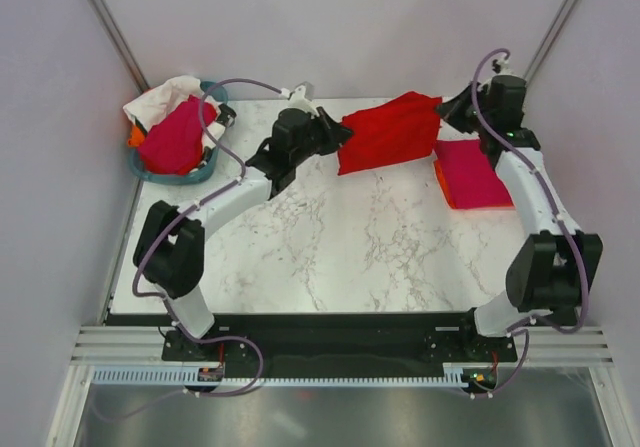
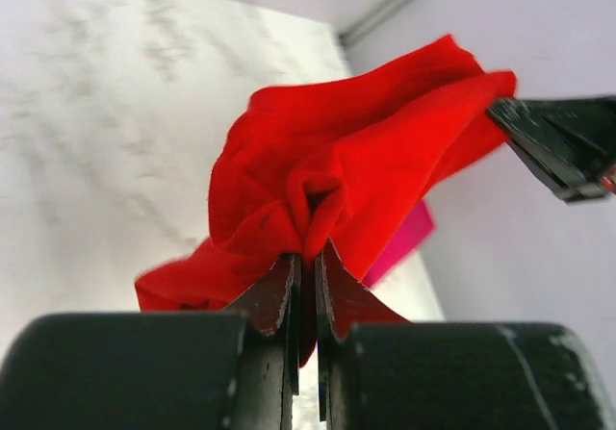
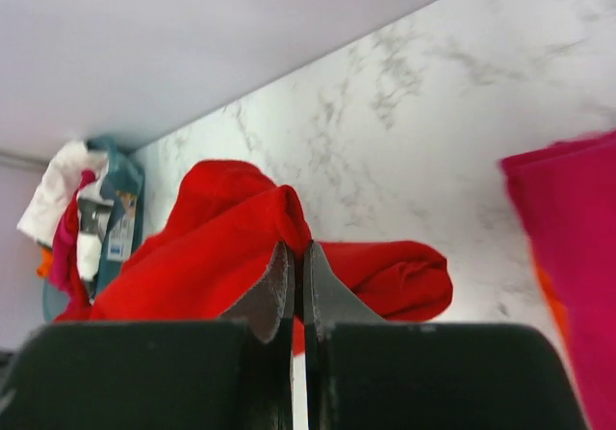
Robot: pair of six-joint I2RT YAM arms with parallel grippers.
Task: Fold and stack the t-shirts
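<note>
Where the red t-shirt (image 1: 388, 132) hangs stretched between the two arms, it sits toward 12 o'clock of the marble table (image 1: 330, 257) in the top view; whether its lower edge touches the surface cannot be told. The left gripper (image 2: 306, 257) is clamped on a bunched fold at the shirt's 9 o'clock end, jaws nearly together with red cloth pinched between them; the right gripper (image 3: 294, 257) is clamped on the 3 o'clock end, jaws almost touching over a rolled edge. In the top view both sets of fingertips are visible at the shirt's two ends.

At 2 o'clock of the table lies a folded magenta t-shirt (image 1: 472, 172); it rests on an orange t-shirt (image 1: 439, 181), of which only a thin strip shows along the 9 o'clock side; in the right wrist view this stack is cut off by the frame at 3 o'clock.

At 10 o'clock stands the teal tub (image 1: 190, 177); it holds a crumpled magenta t-shirt (image 1: 178, 137); a white t-shirt (image 1: 160, 97) drapes over the far rim; a sliver of orange cloth (image 1: 134, 137) shows at the tub's 9 o'clock edge, too small to identify; a cable (image 1: 203, 117) crosses the tub, and whatever lies beneath the top layer is hidden.
</note>
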